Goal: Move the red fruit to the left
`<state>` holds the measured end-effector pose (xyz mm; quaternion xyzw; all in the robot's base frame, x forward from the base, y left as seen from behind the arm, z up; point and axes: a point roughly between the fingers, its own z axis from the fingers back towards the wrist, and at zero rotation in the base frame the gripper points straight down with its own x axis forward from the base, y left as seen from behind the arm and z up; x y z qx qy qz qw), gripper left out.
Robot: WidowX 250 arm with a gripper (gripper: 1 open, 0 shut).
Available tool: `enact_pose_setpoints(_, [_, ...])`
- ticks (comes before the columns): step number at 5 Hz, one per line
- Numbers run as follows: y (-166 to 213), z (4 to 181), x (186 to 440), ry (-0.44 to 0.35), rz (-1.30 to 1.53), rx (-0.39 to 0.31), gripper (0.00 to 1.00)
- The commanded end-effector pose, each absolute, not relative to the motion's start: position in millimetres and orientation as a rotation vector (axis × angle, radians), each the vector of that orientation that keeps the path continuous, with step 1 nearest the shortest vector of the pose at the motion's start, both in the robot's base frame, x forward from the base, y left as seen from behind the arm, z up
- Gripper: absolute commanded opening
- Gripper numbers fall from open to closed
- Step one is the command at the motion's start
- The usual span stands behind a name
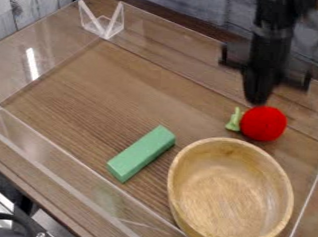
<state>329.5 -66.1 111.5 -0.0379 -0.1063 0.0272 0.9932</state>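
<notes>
One red fruit (pixel 265 123) just below shut fingers (pixel 258 94)

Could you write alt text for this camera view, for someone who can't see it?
A black robot gripper, blurred and closed, hangs just above a small red fruit that sits on a wooden table, not held. In front of the fruit is a large empty wooden bowl, and to the bowl's left lies a flat green block.
</notes>
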Motion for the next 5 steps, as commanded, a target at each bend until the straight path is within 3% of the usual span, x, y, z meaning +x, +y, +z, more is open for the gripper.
enact_pose_setpoints(1, [-46,158.2,345,-0.311,0.018,-0.121,0.00])
enact_pose_setpoints(2, [-74,130.8,339,-0.298,-0.002,-0.116,1.00])
enact_pose_setpoints(3, [-108,103.2,333,-0.281,-0.027,-0.112,1.00])
enact_pose_setpoints(4, [-68,125.8,334,-0.301,0.012,-0.117,0.00])
enact_pose_setpoints(5, [-21,143.4,333,-0.312,0.047,-0.118,0.00])
